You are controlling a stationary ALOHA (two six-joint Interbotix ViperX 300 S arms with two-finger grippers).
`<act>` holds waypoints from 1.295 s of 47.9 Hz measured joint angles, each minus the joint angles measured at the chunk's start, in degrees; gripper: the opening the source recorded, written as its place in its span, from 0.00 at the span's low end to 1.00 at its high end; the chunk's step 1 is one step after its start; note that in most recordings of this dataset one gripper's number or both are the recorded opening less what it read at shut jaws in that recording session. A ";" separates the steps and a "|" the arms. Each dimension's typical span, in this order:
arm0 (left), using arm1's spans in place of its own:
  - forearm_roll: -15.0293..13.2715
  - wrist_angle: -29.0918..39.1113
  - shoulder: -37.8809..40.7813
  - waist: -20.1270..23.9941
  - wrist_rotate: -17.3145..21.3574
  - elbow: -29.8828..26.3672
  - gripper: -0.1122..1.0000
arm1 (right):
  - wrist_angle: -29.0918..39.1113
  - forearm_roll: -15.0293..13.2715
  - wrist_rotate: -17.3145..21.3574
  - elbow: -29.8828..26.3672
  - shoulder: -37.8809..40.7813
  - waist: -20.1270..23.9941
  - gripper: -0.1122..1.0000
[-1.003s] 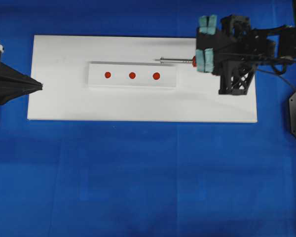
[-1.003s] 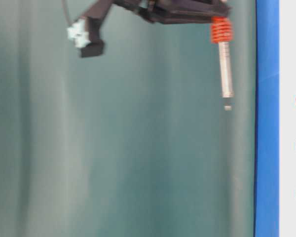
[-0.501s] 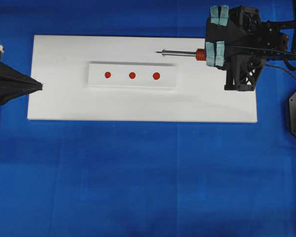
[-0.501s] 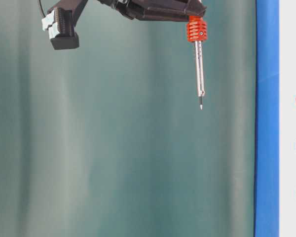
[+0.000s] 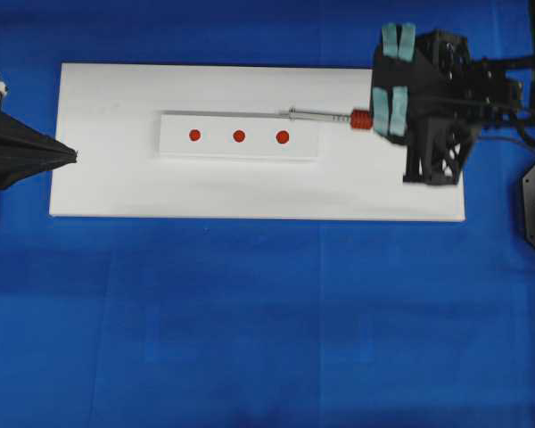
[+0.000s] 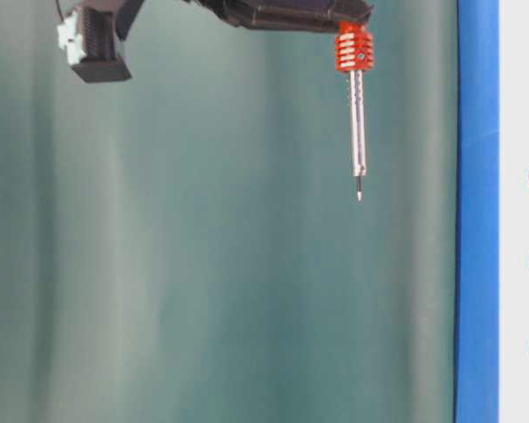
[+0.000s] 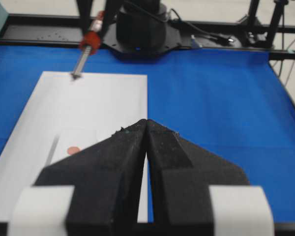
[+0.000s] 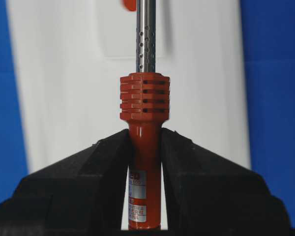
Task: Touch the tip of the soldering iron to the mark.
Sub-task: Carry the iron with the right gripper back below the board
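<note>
The right claw (image 8: 145, 147) is gripping the soldering iron (image 5: 325, 116) by its red-orange handle, the two black fingers (image 8: 88, 172) pressing against the handle on either side just behind its ribbed collar. Taking the white board (image 5: 116, 192) as the landmark, the iron is hanging above the board's far-right part, its silver shaft lying roughly level in the overhead view and pointing toward the board's middle. The tip (image 6: 358, 189) is showing in the table-level view as a fine dark point clear of the board, with open space between the two. On the middle of the board a raised white plate (image 5: 174, 143) is carrying three red marks in a row, and the mark nearest the right claw (image 5: 283, 137) is sitting just beside the line of the shaft in the overhead view, without the tip touching it. The left claw (image 7: 146, 147) is resting at the board's left edge, its two black fingers pressed together with only a thin seam between them, holding nothing. The board is lying on the blue desk (image 5: 267, 321), which is showing all around the board.
</note>
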 measured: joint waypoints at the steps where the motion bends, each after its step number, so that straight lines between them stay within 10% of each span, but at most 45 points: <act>1: -0.09 0.00 0.00 0.09 0.00 -0.09 0.10 | 0.00 0.00 0.88 0.18 -0.09 0.79 0.16; 18: 0.00 0.00 0.00 0.00 0.00 0.00 0.10 | -0.09 -1.76 15.64 0.79 -0.44 17.49 0.16; 33: 0.00 -0.09 0.00 0.09 0.00 0.00 0.10 | 0.00 -9.14 31.64 0.35 3.60 29.09 0.16; 62: 0.00 -0.26 0.00 0.09 -0.09 -0.09 0.10 | -1.58 -12.22 32.78 -12.66 20.65 27.07 0.16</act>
